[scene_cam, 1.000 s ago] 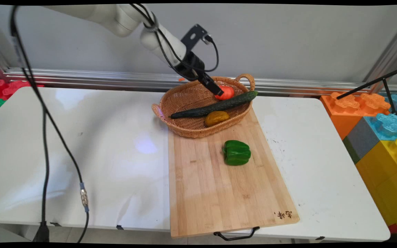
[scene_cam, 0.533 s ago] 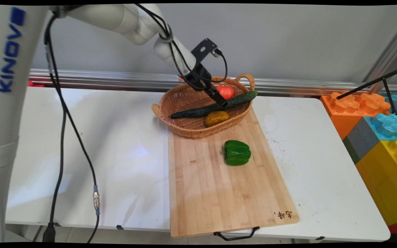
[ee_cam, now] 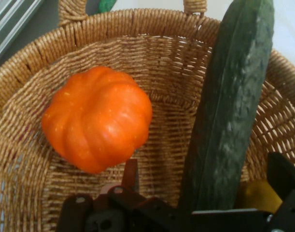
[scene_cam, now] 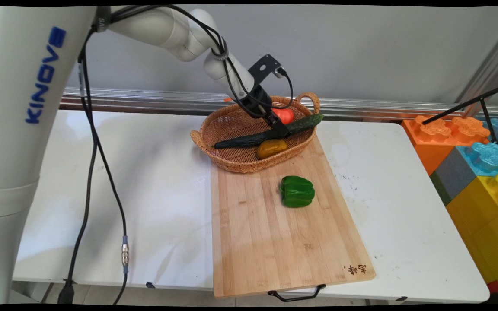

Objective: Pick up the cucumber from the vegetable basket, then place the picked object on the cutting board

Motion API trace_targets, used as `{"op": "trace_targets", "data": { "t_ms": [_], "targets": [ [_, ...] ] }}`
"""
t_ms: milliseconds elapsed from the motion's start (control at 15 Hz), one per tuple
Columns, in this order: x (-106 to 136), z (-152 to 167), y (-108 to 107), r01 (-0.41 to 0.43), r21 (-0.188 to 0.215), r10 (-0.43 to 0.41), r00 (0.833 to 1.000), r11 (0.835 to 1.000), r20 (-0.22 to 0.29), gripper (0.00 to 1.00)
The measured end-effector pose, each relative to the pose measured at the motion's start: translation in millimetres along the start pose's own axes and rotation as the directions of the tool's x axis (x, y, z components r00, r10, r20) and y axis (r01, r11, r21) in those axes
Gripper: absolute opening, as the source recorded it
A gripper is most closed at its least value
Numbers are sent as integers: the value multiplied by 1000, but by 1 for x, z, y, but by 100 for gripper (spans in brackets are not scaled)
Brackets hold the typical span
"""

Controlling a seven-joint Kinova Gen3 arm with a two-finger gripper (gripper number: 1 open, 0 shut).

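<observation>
I see one wicker basket (scene_cam: 236,149) at the upper centre of the main view, its near edge resting on the cutting board (scene_cam: 275,233). It holds three things: one orange-red pumpkin (ee_cam: 96,123), one long cucumber (ee_cam: 229,116) lying aslant across it, and one yellow piece (scene_cam: 271,147) toward the near rim. My tool (scene_cam: 280,131) reaches down into the basket right at the cucumber, beside the pumpkin; I cannot tell whether its fingers are apart or together. One green pepper (scene_cam: 297,191) lies alone on the board, lower in the frame. The white tabletop (scene_cam: 145,181) runs back to a grey wall; coloured blocks (scene_cam: 478,164) are stacked at the right edge.
</observation>
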Motion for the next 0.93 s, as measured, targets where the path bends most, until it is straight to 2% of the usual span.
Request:
{"op": "trace_targets", "data": {
  "t_ms": [200, 267, 933],
  "targets": [
    [3, 8, 0, -4, 5, 4, 1000, 1000, -2, 100],
    [3, 10, 0, -5, 5, 5, 1000, 1000, -1, 0],
    [2, 13, 10, -33, 13, 33, 999, 999, -1, 0]
  ]
}}
